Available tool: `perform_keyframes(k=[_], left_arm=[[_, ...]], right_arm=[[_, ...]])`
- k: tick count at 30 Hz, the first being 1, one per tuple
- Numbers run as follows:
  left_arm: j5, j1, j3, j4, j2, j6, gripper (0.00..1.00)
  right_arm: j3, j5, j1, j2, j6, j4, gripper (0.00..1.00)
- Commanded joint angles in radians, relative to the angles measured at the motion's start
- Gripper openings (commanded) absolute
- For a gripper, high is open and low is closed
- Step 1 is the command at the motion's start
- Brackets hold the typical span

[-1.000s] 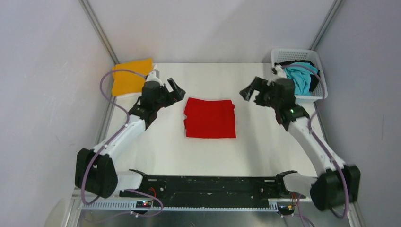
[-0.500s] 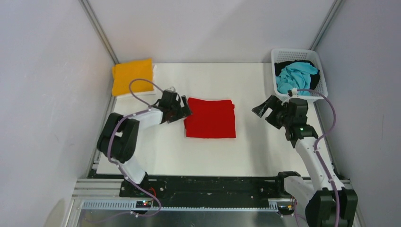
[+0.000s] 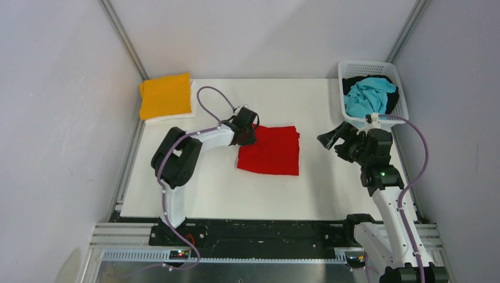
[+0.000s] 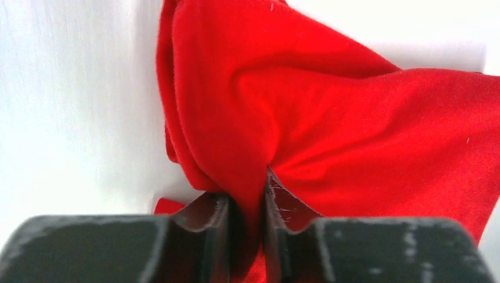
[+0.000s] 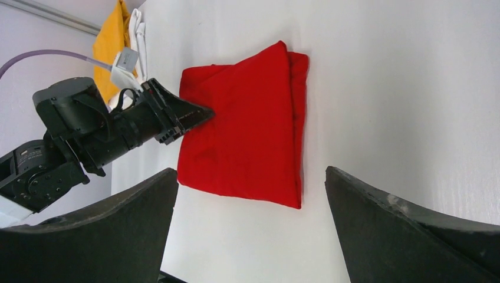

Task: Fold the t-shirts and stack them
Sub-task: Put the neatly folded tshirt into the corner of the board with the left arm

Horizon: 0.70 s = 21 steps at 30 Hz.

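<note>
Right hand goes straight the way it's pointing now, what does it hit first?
Probably the red shirt, at its near edge; only bare table lies between. Height above the table is unclear, so the open right hand could touch the table first.

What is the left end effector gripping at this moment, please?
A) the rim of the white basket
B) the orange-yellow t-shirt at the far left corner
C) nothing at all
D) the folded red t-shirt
D: in the left wrist view, the left end effector is closed on a bunched edge of the red t-shirt.
</note>
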Motion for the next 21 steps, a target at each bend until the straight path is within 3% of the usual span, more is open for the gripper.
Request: perform_keyframes(k=[1,2,3,11,14,21], left_arm=[[-0.131,-0.042,0.047,-0.153,0.026,0.009,0.14],[-0.161,-0.047,0.054,-0.161,0.026,0.028,0.03],[-0.21,-0.05,0.068,-0.18,0.025,0.056,0.01],[-0.606,-0.02,0.169,-0.236,-0.042,0.336,0.0],[-0.642,0.063,0.225,-0.173,-0.031,0.465,0.0],[-0.575,0.245,0.407,-0.027,0.054,0.791,0.0]], right_arm=[[-0.002,0.003,-0.002,-0.019,-0.02,-0.007,0.99],[-0.003,0.001,-0.002,-0.018,-0.021,-0.007,0.99],[-0.004,-0.001,-0.002,-0.017,-0.023,-0.005,0.99],[-0.008,0.012,-0.002,-0.017,-0.036,-0.001,1.0],[-0.009,0.012,-0.001,-0.01,-0.037,0.001,0.99],[-0.023,0.034,-0.001,0.029,-0.045,0.056,0.99]])
